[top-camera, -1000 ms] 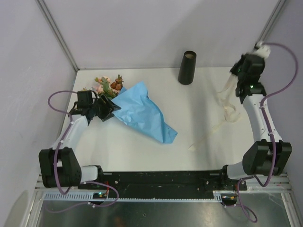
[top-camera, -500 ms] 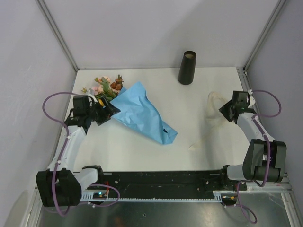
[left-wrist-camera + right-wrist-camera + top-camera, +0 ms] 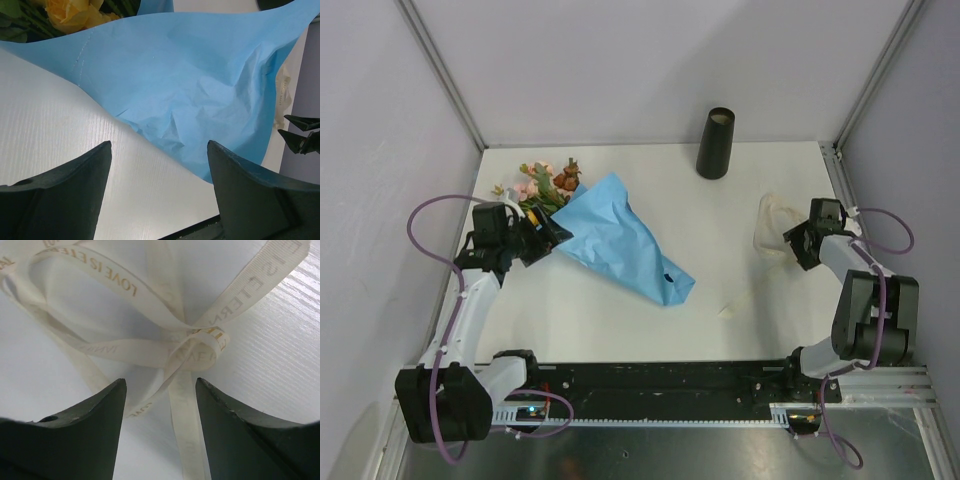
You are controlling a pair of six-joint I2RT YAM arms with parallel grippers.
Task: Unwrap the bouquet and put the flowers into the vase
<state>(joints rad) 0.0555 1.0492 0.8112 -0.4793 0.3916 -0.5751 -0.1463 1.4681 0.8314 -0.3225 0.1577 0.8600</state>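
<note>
The left hand (image 3: 157,145) hangs well above the table (image 3: 620,330), wide open and empty, with the blue paper (image 3: 200,90) just ahead of its fingers. The right hand (image 3: 160,382) is spread too and grips nothing. The cream ribbon (image 3: 150,347) lies loose before it, one strand running between the fingers. The bouquet (image 3: 610,235) lies on its side at left, flowers (image 3: 545,180) poking from the paper's far end. The vase (image 3: 715,143) stands upright at the back, well apart.
</note>
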